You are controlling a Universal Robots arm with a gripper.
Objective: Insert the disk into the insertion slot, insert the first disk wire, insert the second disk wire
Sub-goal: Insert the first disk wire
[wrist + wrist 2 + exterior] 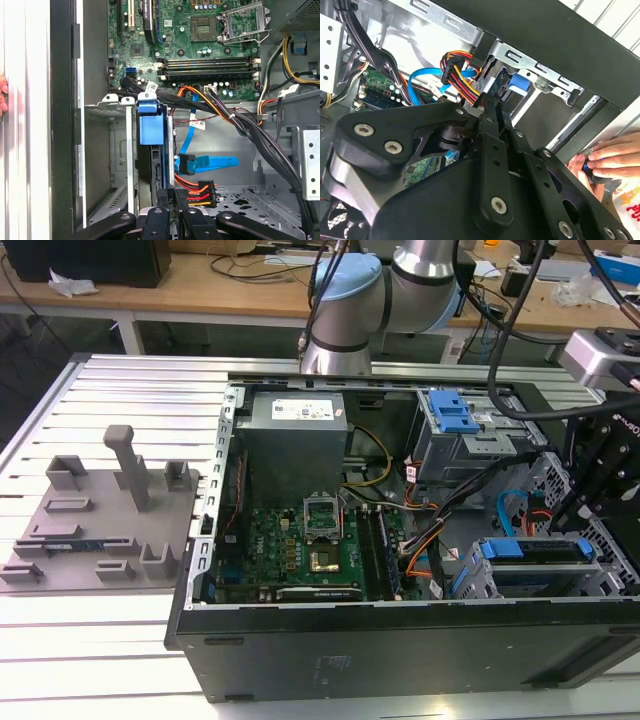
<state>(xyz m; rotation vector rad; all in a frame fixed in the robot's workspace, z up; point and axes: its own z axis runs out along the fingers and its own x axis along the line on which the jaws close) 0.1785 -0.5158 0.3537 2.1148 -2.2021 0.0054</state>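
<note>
Blue plastic frames the flat disk (150,130), which sits deep in the grey perforated sheet-metal insertion slot (107,106) at the open computer case's (62,125) corner. The black gripper (171,200) hovers at its exposed end beside the red-orange-yellow wire plug (200,194); its fingers are clamped on something. A skewed plug could bend the disk's pins.

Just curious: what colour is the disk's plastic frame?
Bright blue frame, clearest in the first wrist view.
</note>
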